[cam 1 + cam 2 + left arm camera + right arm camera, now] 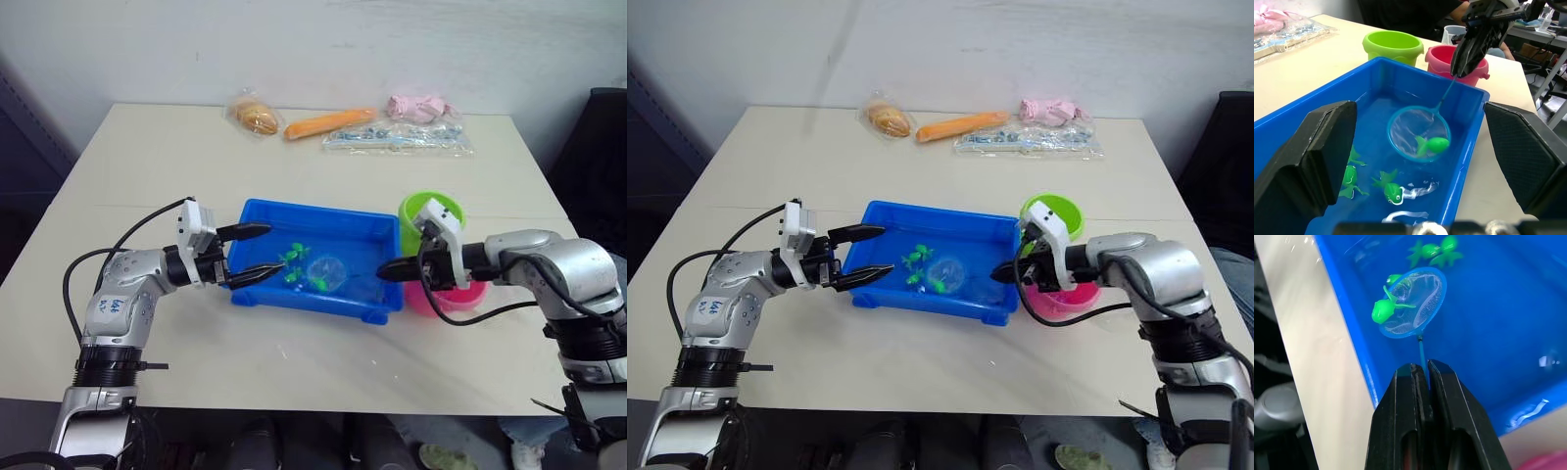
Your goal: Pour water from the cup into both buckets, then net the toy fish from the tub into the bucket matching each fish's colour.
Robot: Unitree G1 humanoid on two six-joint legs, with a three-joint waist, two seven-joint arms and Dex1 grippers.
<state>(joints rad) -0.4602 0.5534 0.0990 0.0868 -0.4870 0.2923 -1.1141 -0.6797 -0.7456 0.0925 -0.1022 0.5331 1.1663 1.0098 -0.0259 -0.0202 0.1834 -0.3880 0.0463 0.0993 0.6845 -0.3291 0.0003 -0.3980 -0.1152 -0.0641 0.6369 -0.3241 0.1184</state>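
Right pincer (1420, 377), lower centre, clamps my net (1413, 303) handle; left pincer (250, 255) gapes wide. Green fish (1385, 308) straddles the hoop rim. Risk: a tilted lift drops it into the tub (382, 230).

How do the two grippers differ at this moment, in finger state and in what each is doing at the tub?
The left gripper is open, holding nothing, fingers at the tub's left end. The right gripper is shut on the net's handle, at the right end by the buckets; a green fish lies at its hoop. Both point inward over the tub.
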